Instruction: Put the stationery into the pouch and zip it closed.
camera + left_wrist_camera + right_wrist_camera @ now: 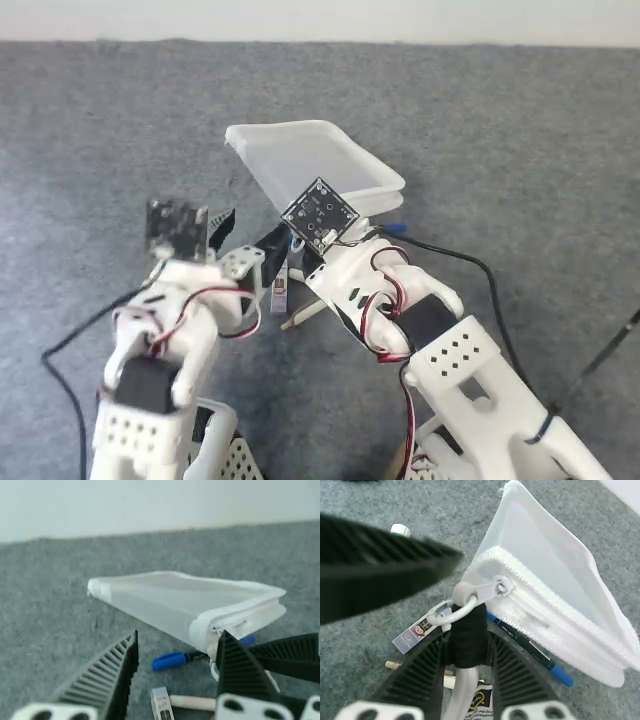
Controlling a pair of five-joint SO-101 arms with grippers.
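The white translucent pouch [310, 165] lies on the grey carpet, its zipper slider [502, 586] at one corner. My right gripper [467, 636] is shut on the white cord pull of the zipper. My left gripper [179, 640] stands open just short of the pouch [175, 605], with nothing between its fingers [112, 672]. A blue pen [175, 660] lies partly under the pouch's zipper edge. A small labelled eraser [417, 632] and a wooden stick [192, 701] lie below both grippers.
A small white cap [400, 529] rests on the carpet off to one side. The other arm's black finger [290, 655] crosses close beside my left gripper. Both arms [440, 330] crowd the pouch's near corner. Open carpet [520, 130] surrounds the pouch.
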